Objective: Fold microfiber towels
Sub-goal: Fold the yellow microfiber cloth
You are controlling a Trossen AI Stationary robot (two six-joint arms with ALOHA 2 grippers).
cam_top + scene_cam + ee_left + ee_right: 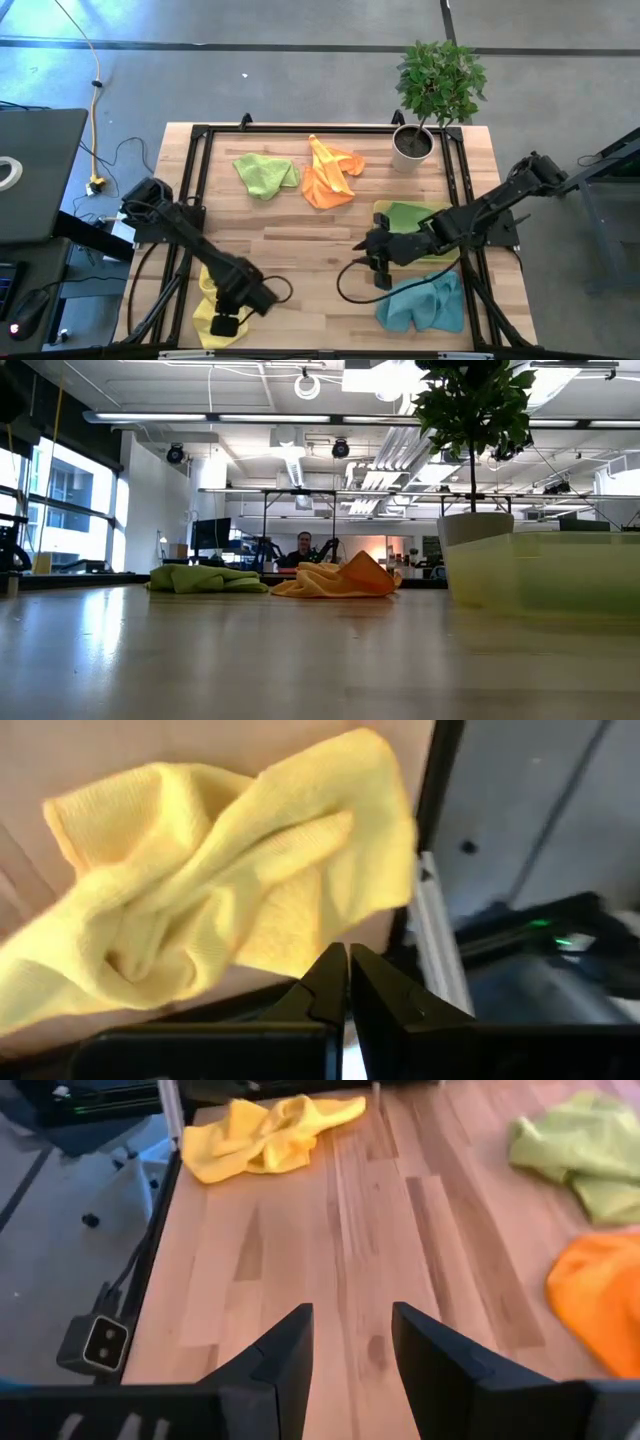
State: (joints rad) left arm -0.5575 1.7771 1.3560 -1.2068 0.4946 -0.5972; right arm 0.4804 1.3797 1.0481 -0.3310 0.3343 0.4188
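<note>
A crumpled yellow towel [207, 303] lies at the table's near left corner; it also shows in the left wrist view [220, 890]. My left gripper [226, 325] is shut at its near edge. My right gripper [376, 262] is open over bare wood at mid-right, empty. A teal towel [425, 302] lies crumpled at the near right. A lime green towel [266, 174] and an orange towel [330, 176] lie crumpled at the far middle. A lime towel in a yellow tub [408, 216] lies flat under my right arm. My left gripper's shut fingertips [340, 965] stand at the yellow towel's edge [290, 955] by the table's near left corner, coming from above at a slant. Whether they touch the cloth I cannot tell.
A white pot with a green plant [412, 146] stands at the far right corner. A black frame [196, 160] runs around the tabletop. Bare wood [300, 250] lies in the table's middle. A person sits far behind the table in the low view [303, 548].
</note>
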